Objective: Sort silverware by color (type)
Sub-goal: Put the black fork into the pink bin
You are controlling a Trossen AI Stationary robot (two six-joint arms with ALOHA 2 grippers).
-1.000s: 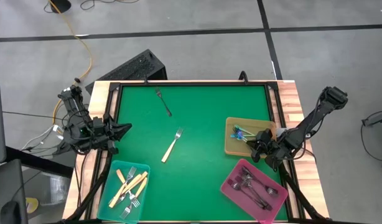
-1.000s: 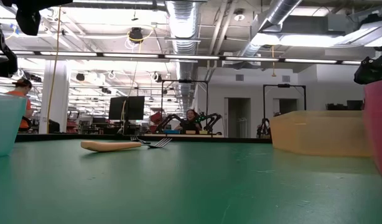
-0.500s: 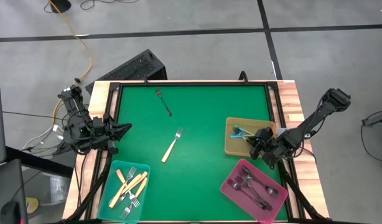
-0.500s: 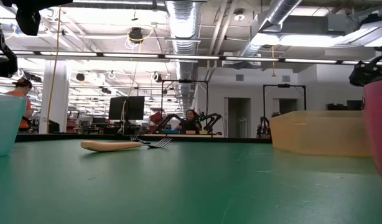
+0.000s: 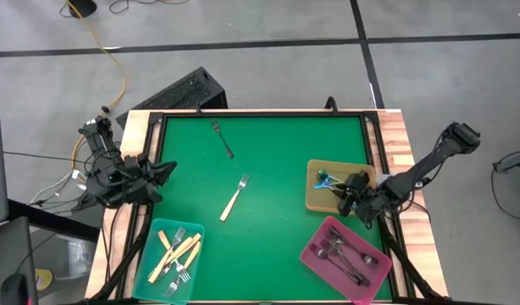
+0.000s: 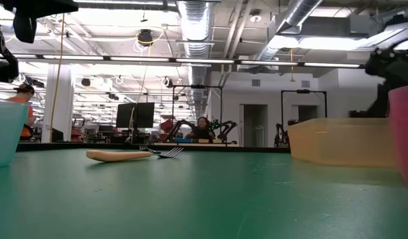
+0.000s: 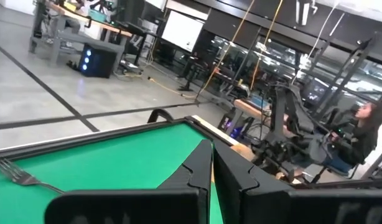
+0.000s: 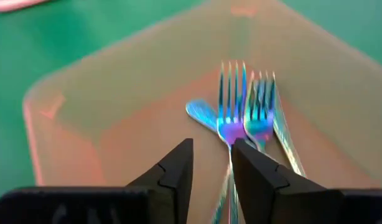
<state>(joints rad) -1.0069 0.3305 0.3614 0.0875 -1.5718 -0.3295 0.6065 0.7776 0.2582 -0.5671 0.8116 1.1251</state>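
Right tool (image 8: 211, 163) over tan tray (image 8: 116, 106), green table (image 5: 277, 152)

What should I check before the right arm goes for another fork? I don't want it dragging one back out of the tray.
1. Rainbow forks lying in the tan tray: ok.
2. Right gripper fingers parted, nothing between them: ok.
3. Right gripper lifted clear of the tan tray's rim: cannot tell; it hangs just over the forks.
4. Loose forks left on the green mat: cream-handled fork mid-mat, dark fork near the far edge: ok, both unobstructed.
5. Left gripper parked at the mat's left edge, fingers shut: ok.
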